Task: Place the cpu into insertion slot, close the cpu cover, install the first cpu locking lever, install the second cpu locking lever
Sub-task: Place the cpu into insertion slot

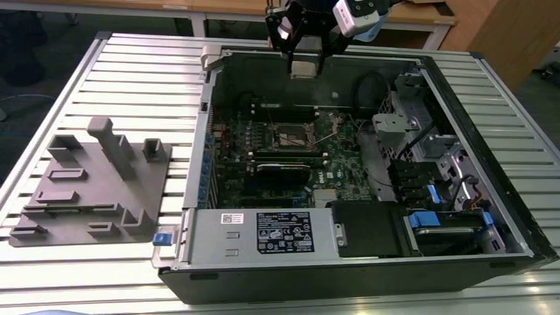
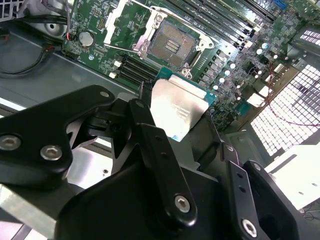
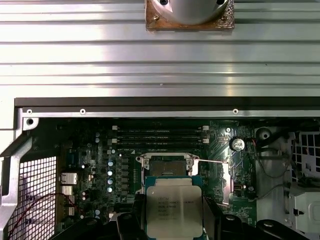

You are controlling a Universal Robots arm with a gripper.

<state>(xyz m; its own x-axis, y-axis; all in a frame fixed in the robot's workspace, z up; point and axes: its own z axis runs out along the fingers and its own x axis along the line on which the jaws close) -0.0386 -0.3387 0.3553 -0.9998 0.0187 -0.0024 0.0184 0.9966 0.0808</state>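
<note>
My gripper (image 1: 303, 64) hangs above the far wall of the open computer case (image 1: 203, 164), shut on the cpu (image 1: 303, 69). The cpu (image 3: 174, 209) is a flat square chip with a silvery top and a blue-green edge, pinched at two opposite sides by the black fingers (image 2: 150, 130). The insertion slot (image 1: 290, 136) lies open on the green board below, apart from the chip; its dark centre and silver rim show in both wrist views (image 2: 170, 45) (image 3: 165, 167). The cpu cover (image 3: 225, 185) seems to stand raised beside the slot.
A grey fixture block (image 1: 92, 184) lies on the slatted metal table (image 1: 131, 72) at the exterior view's left. Inside the case, a power supply (image 1: 262, 233) sits at the near side and drive cages (image 1: 429, 157) with cables at the exterior view's right.
</note>
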